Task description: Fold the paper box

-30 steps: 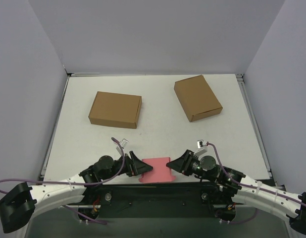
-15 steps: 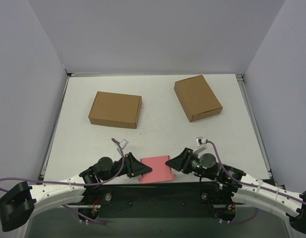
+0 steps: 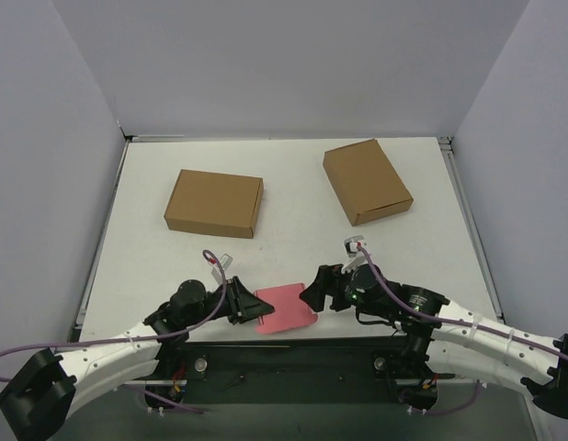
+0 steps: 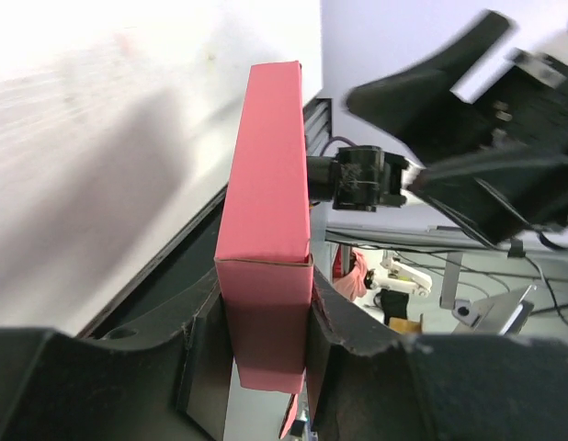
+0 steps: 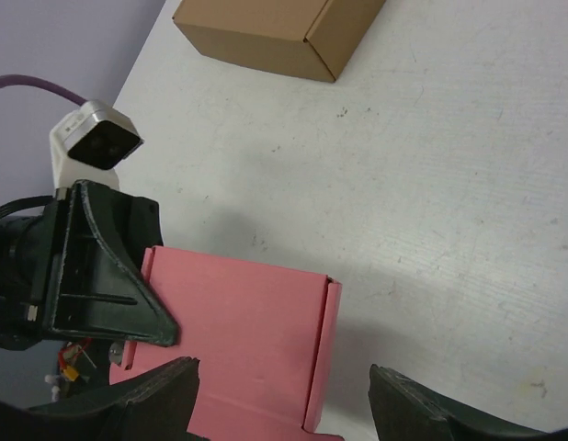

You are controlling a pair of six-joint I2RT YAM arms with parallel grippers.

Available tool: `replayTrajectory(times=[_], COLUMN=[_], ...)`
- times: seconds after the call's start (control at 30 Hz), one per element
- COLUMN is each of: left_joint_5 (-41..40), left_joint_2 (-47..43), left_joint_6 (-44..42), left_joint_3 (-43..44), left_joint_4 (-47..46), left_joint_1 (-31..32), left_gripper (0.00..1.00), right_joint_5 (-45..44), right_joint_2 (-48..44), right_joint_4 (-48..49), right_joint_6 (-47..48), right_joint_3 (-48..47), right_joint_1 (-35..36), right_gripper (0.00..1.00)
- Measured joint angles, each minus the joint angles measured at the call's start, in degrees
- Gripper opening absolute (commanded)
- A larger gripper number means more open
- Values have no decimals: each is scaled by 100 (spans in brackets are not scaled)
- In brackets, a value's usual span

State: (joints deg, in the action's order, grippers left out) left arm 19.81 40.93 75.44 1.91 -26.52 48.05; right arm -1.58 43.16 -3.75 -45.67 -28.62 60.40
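And there was the handover! The left gripper (image 3: 248,307), which had been standing wide around the left end of the paper box (image 3: 286,310), had closed and now had that end clamped. The left wrist view showed the pink card pinched squarely between its fingers (image 4: 199,360).

The right gripper (image 3: 313,291) had done the reverse. It had been gripping the right end and had now let go, fingers (image 5: 142,411) well apart and drawn back a little toward the far side, with the box lying below and between them.

The box itself had swung slightly and sat at the near edge of the table (image 3: 293,253), in the middle, between the two arms. I could not tell whether it was lifted clear of the surface.

It looked already formed into a small shape, though a flap still stuck out at its near end, and a narrow strip along its right edge may have been another flap not yet tucked. With the left arm anchoring it, the right was free to take a fresh hold there.

The two brown boxes (image 3: 214,203) sat well apart at the far side, unmoved.
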Motion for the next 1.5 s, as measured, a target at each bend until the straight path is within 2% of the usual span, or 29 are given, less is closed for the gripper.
replayTrajectory(times=[0.1,0.2,0.37,0.5,0.67,0.8,1.0,1.13,1.2,1.23,1.27,1.3,1.33,1.4,1.5], left_joint_5=[564,1137,1818,2133,2404,2465,2577,2616,2658,2680,2691,2697,2712,2765,2870], left_joint_2=[485,879,1392,1779,2114,2098,1729,1644,1644,1644,1641,1641,1641,1648,1652], left_joint_6=[83,264,1012,1709,2507,2793,2962,3117,3187,3213,3237,3263,3285,3303,3274], left_joint_3=[28,125,133,94,76,59,46,46,44,44,44,44,44,44,44], left_joint_4=[-79,-234,-1071,-1797,-2649,-2809,-2664,-2682,-2684,-2682,-2686,-2688,-2686,-2719,-2776], left_joint_1=[-496,-863,-1303,-1399,-1526,-1567,-1580,-1591,-1591,-1591,-1591,-1591,-1591,-1606,-1805], left_gripper=[28,28,27,27,26,25,20,18,23,30,37,52,58,68,74], right_joint_5=[-186,-511,-1565,-2140,-2551,-2999,-3794,-4225,-4385,-4444,-4461,-4465,-4457,-4426,-4319], right_joint_2=[111,293,1078,1624,2138,2555,2761,2789,2798,2798,2798,2798,2798,2798,2798], right_joint_4=[-92,-278,-581,-634,-761,-881,-951,-977,-979,-975,-973,-975,-979,-986,-1104], right_joint_6=[610,1388,2739,3539,4269,4605,4819,4972,5056,5088,5136,5176,5224,5263,5237], right_joint_3=[-254,-658,-1648,-1921,-1969,-2114,-2159,-2157,-2151,-2151,-2151,-2149,-2138,-2120,-2116], right_joint_1=[50,463,2098,2949,3357,3521,3582,3641,3689,3720,3742,3764,3779,3805,3783], right_gripper=[75,75,77,77,78,77,68,49,41,36,34,33,30,29,27])
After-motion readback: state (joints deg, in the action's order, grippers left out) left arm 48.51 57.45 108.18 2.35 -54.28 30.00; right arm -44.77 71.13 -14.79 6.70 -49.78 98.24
